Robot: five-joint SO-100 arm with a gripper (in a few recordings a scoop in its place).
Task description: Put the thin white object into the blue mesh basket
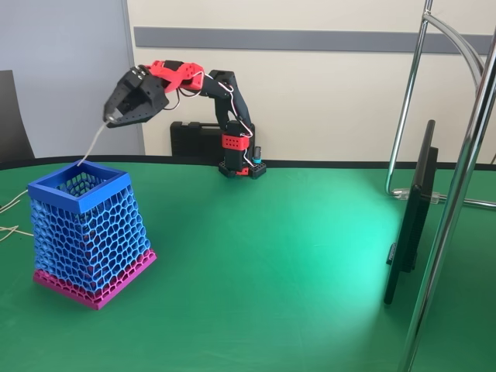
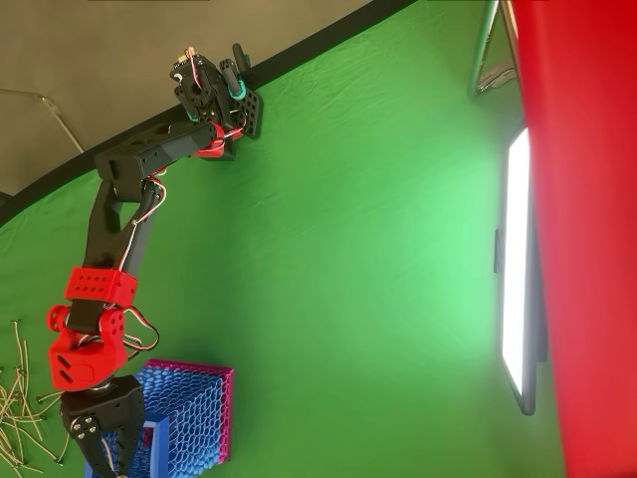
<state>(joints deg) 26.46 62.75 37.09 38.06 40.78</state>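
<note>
The thin white object (image 1: 91,146) hung from my gripper (image 1: 109,121), slanting down and to the left in the fixed view, its lower end just at the back rim of the blue mesh basket (image 1: 89,232); I could not tell whether the tip was inside the opening. My gripper was pinched on the object's upper end, above the basket. In the overhead view my gripper (image 2: 103,463) sat over the basket (image 2: 194,413). The basket stood upright on the green surface (image 1: 271,263), magenta band at its base. Pale strands (image 2: 20,413) lay scattered on the surface beside the basket.
</note>
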